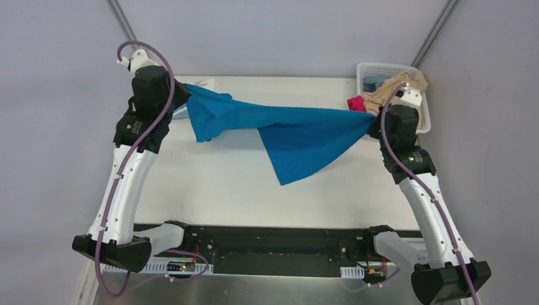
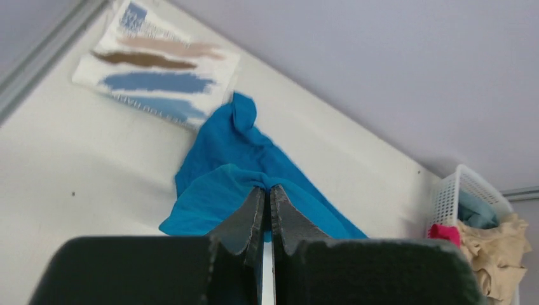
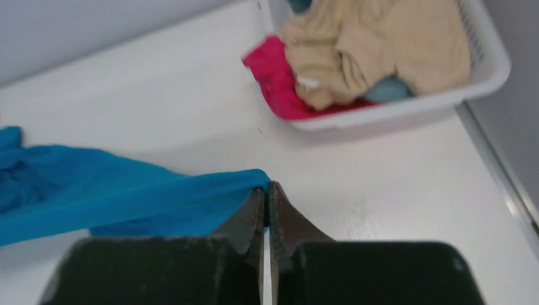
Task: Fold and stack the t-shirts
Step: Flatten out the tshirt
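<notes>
Spanning left hand (image 2: pixel 267 189) and right hand (image 3: pixel 267 185), both pinched shut on it, the blue t-shirt (image 1: pixel 299 136) sags.

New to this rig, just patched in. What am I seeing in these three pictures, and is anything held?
Two robot arms are bolted at the near edge of a white table. The wide picture looks down from above and behind them; the other two come from a camera on each wrist, dark fingers at the bottom. The left tool and the right tool are each shut on one end of a bright blue shirt, stretched between them. A white shirt printed with brushstrokes lies at the far left corner. A white basket at far right holds beige cloth and pink cloth.
</notes>
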Robot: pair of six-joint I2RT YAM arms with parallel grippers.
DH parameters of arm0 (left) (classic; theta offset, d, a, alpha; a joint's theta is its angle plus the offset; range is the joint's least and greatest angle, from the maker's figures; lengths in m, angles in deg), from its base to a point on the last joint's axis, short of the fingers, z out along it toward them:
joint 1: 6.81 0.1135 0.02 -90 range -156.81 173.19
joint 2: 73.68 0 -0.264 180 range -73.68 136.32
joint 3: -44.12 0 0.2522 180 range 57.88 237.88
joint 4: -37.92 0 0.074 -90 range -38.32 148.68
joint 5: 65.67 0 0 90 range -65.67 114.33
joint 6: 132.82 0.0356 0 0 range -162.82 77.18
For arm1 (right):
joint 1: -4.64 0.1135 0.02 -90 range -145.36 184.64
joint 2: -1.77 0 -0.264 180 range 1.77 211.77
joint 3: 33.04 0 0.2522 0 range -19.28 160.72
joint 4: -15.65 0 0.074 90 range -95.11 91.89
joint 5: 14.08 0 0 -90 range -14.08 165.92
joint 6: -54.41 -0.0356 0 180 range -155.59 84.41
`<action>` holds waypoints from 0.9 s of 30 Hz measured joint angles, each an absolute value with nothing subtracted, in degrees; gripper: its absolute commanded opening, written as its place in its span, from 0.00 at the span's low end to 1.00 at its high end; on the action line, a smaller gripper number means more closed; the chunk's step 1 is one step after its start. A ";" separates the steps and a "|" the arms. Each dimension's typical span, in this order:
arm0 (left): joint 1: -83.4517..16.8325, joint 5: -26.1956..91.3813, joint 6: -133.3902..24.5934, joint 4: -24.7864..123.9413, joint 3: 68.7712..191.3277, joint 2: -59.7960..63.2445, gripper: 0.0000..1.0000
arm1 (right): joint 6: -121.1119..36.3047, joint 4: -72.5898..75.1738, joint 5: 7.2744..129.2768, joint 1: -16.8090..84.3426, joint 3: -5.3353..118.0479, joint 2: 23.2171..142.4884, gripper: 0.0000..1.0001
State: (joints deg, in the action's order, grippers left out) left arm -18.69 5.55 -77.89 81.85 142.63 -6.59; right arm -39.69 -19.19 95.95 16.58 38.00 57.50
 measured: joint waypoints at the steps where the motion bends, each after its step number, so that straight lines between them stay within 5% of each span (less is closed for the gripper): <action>1: -18.69 5.63 -77.04 81.99 144.34 -6.74 0.00 | -38.27 -18.82 95.56 16.58 40.58 57.45 0.00; 17: -18.69 15.40 -67.64 83.36 173.51 -17.63 0.00 | -29.85 -26.82 80.67 16.58 78.87 50.24 0.00; 27: -18.67 19.58 -64.82 83.54 183.55 -19.77 0.00 | -30.00 -33.38 72.21 16.56 90.76 48.93 0.00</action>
State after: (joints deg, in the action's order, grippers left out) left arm -18.67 19.58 -64.82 83.54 183.55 -19.77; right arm -30.00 -33.38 72.21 16.56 90.76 48.93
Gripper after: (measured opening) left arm 0.008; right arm 0.012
